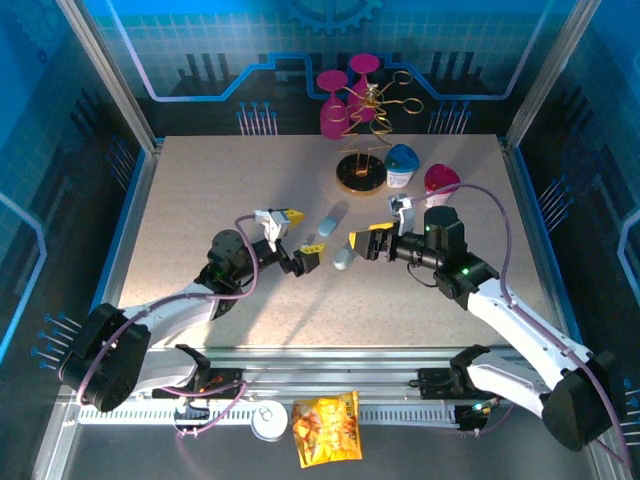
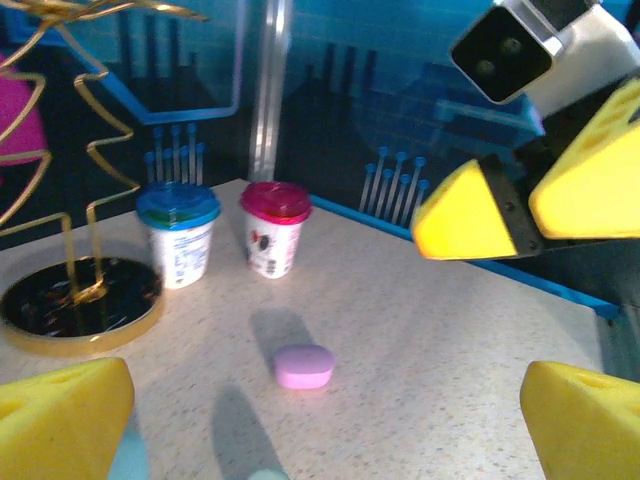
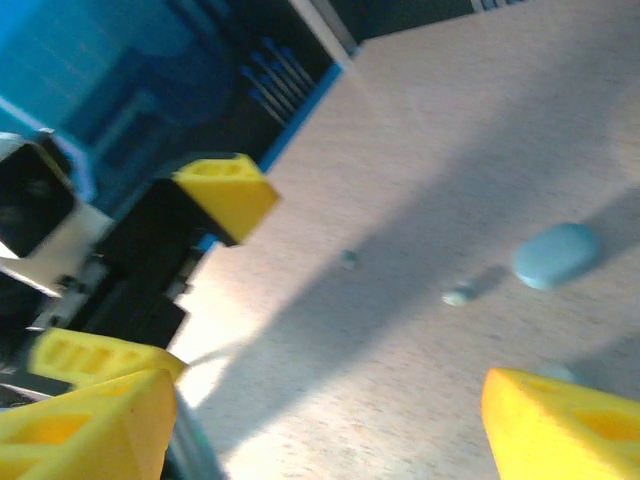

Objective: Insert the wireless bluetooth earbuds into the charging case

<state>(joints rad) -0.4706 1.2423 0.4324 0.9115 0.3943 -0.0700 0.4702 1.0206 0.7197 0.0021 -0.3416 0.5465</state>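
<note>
A pale blue charging case (image 1: pixel 343 258) lies on the table between my two grippers. A second pale blue case (image 1: pixel 328 222) lies just behind it. A lilac case (image 2: pixel 303 366) sits shut on the table ahead of my left gripper (image 2: pixel 320 425), which is open and empty. My right gripper (image 3: pixel 320 430) is open too, with nothing between its fingers. In the right wrist view a pale blue case (image 3: pixel 556 255) lies at the right, with one tiny pale earbud (image 3: pixel 458 296) beside it and another small bud (image 3: pixel 348 259) further left. The two grippers (image 1: pixel 302 232) (image 1: pixel 372 238) face each other closely.
A gold wire stand on a round dark base (image 1: pixel 360 172) with pink glasses stands at the back. A blue-lidded cup (image 1: pixel 402 165) and a red-lidded cup (image 1: pixel 440 180) sit to its right. A snack bag (image 1: pixel 326 428) lies off the table's front edge.
</note>
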